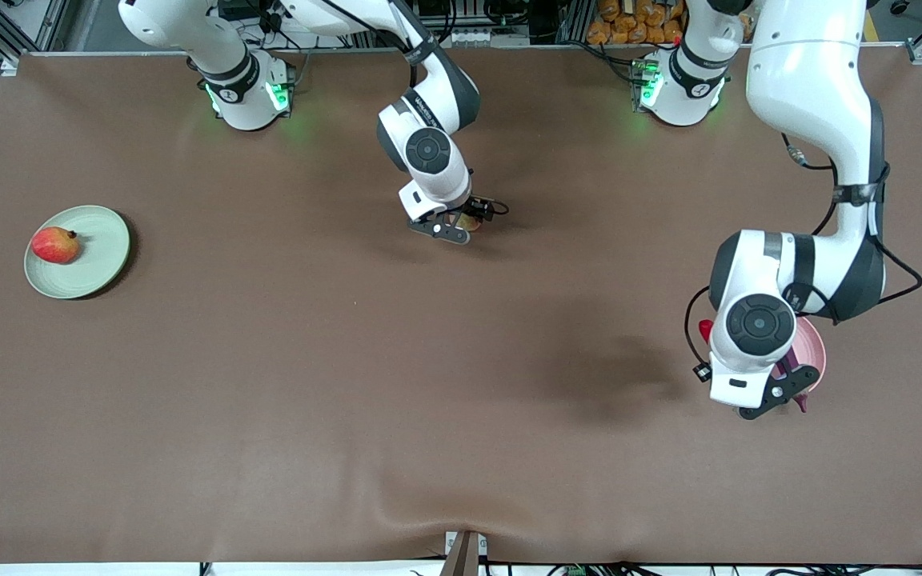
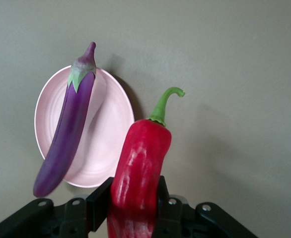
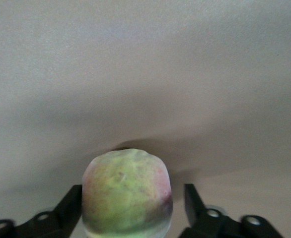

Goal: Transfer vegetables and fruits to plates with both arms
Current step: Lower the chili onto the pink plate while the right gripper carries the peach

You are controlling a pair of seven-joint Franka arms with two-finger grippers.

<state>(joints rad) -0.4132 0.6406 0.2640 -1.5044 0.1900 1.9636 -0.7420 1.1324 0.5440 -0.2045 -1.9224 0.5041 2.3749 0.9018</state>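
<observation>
My left gripper [image 1: 781,390] is over the pink plate [image 1: 815,352] and is shut on the red chili pepper [image 2: 138,163], holding it in the air; a bit of the pepper shows in the front view [image 1: 704,328]. The purple eggplant [image 2: 68,129] lies across the pink plate [image 2: 106,144], its ends past the rim. My right gripper [image 1: 461,226] is low at mid-table, its fingers [image 3: 73,203] open on either side of the yellow-pink peach [image 3: 128,196], with a gap on one side. The red pomegranate [image 1: 55,245] sits on the pale green plate [image 1: 97,264] at the right arm's end.
A brown cloth [image 1: 349,384] covers the whole table and is wrinkled near the front edge. The left arm's wrist [image 1: 813,96] hangs over the table above the pink plate. Boxes and cables lie past the table's top edge.
</observation>
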